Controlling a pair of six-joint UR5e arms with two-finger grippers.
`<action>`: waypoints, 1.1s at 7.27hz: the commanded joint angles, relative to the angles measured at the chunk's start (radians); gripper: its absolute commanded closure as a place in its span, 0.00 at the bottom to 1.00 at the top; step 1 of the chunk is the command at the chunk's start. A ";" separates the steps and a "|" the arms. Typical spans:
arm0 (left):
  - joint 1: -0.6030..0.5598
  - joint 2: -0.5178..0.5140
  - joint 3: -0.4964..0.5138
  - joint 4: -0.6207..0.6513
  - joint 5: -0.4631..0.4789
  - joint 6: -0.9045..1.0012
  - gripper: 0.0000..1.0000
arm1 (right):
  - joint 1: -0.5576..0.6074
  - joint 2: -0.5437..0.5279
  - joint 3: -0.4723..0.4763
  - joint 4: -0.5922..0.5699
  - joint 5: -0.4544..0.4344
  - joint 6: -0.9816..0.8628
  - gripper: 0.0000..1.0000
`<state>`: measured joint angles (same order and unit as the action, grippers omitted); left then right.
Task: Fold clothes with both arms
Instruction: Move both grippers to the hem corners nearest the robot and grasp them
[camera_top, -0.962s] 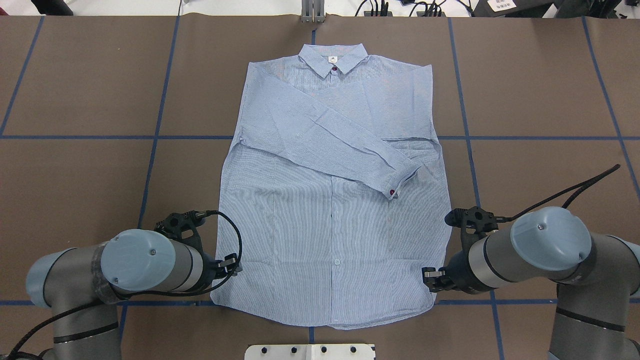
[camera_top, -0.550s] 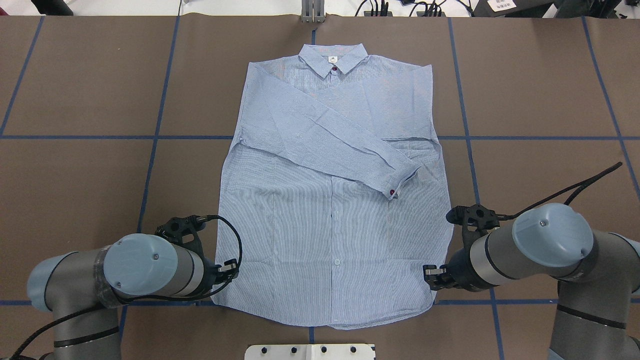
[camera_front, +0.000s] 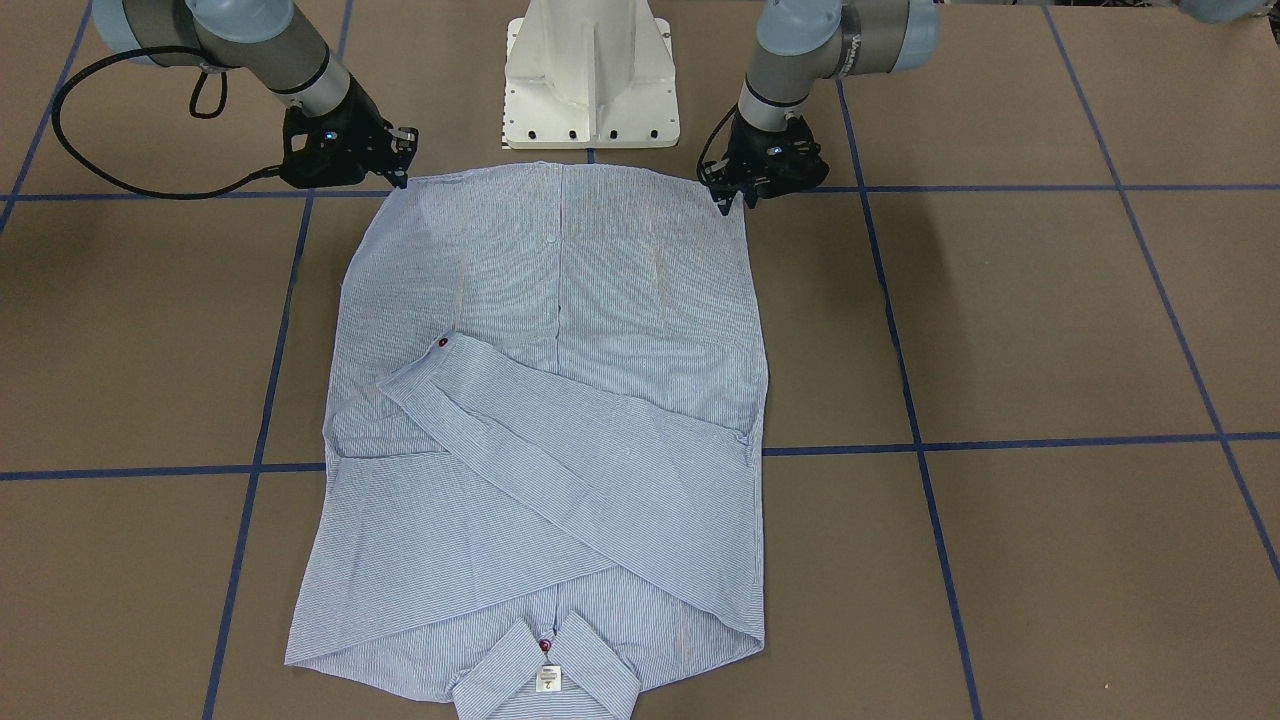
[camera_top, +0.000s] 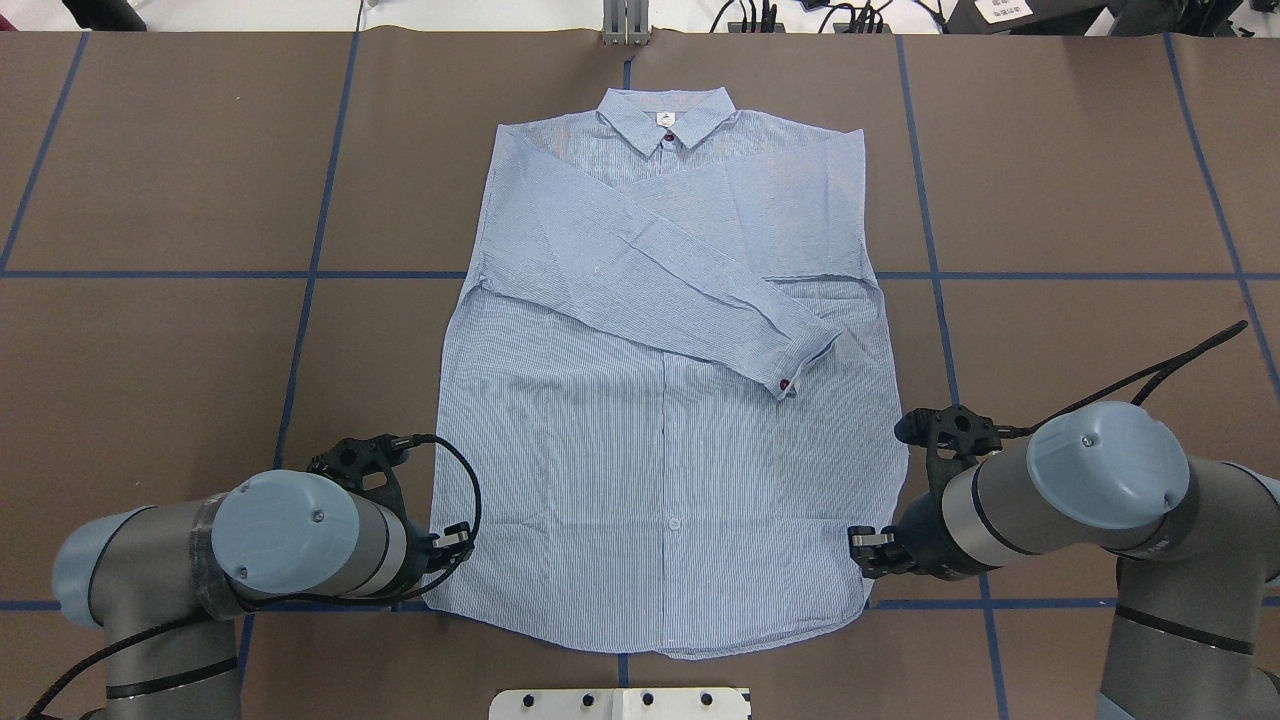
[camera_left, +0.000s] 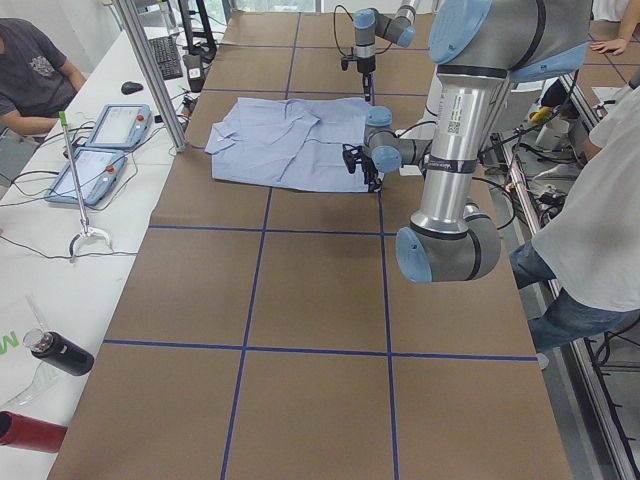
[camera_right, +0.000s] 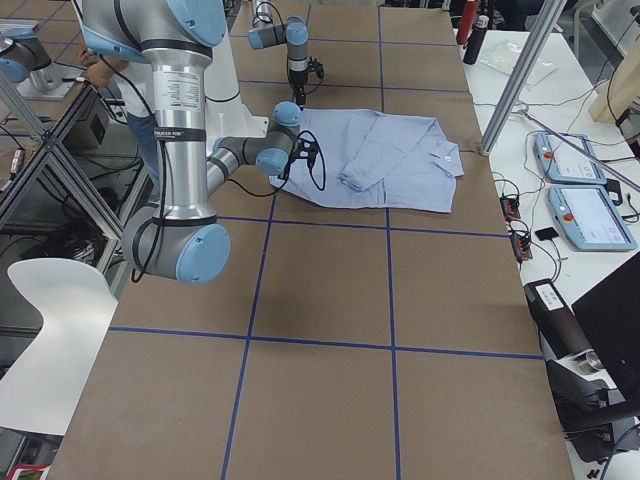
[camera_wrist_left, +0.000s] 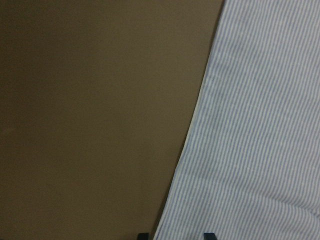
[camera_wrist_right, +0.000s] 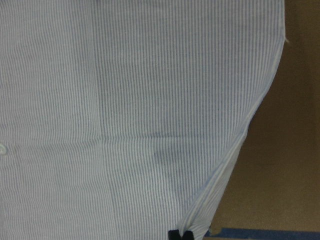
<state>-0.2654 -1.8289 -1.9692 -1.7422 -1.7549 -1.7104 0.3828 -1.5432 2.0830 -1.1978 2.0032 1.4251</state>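
Note:
The light blue striped shirt (camera_top: 660, 450) lies flat on the brown table, collar at the far side, with both sleeves folded across the chest. My left gripper (camera_top: 458, 542) is low at the shirt's near left hem corner. In the left wrist view it (camera_wrist_left: 176, 236) is open, its fingertips standing either side of the shirt (camera_wrist_left: 260, 125) edge. My right gripper (camera_top: 862, 552) is at the near right hem corner. The right wrist view shows it (camera_wrist_right: 181, 235) shut on the shirt (camera_wrist_right: 125, 100) edge. The right corner is held up off the table (camera_front: 1000, 320); the left still lies on it.
The white pedestal base (camera_front: 590, 80) stands just behind the hem between the arms. Blue tape lines (camera_top: 300, 300) grid the table. Teach pendants (camera_left: 95, 150) and cables lie on a side bench, and people (camera_left: 590, 200) stand near the robot.
The left arm has sunk and drawn slightly toward the near edge at the left hem corner. The right arm has barely shifted. The shirt has not moved.

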 joint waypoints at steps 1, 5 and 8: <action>0.006 -0.001 -0.002 0.032 0.000 0.000 0.52 | 0.001 0.000 0.000 -0.002 0.000 0.000 1.00; 0.017 -0.004 -0.002 0.033 0.000 -0.002 0.56 | 0.002 -0.002 0.000 -0.003 0.000 0.000 1.00; 0.020 -0.006 -0.002 0.033 -0.002 -0.002 0.60 | 0.022 -0.003 0.000 -0.003 0.026 0.000 1.00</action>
<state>-0.2470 -1.8335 -1.9711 -1.7089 -1.7562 -1.7118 0.3986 -1.5457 2.0842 -1.2011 2.0231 1.4250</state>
